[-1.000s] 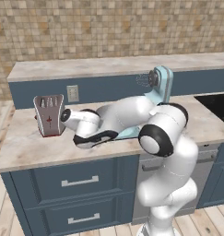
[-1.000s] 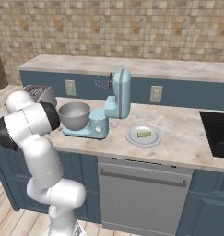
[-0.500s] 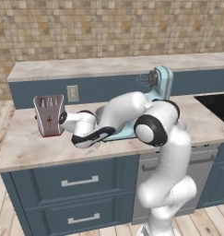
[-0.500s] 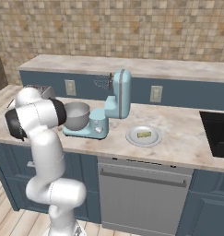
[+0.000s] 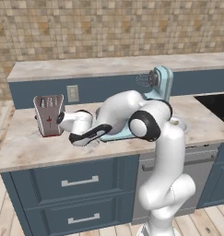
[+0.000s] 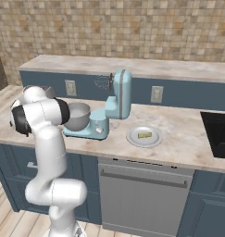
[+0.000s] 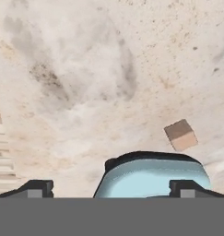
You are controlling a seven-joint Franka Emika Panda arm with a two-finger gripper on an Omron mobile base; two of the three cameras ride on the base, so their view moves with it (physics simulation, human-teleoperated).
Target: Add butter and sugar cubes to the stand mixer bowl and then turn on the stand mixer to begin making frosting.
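Seen from the hand: gripper (image 7: 111,186) spread wide, both tips apart at the bottom, nothing between them. Directly ahead of the tips, the rounded light blue end of the stand mixer (image 7: 152,177), its dark edge curving over bare marbled counter (image 7: 85,83). One of the sugar cubes (image 7: 180,135), tan, lying on the counter just beyond the mixer base and clear of it, open stone all round it. Second cube not made out.

From the base: stand mixer bowl (image 6: 77,115) seated on the mixer's base, head tilted up, whisk (image 6: 103,82) raised over the bowl. Grey red-marked appliance (image 5: 49,115) well to the mixer's left, open counter between them crossed by the arm's hand. Right of the mixer, white plate (image 6: 132,139) carrying the butter (image 6: 144,135), free counter beyond to the dark cooktop (image 6: 218,134). Tiled wall (image 6: 132,28) farthest back.
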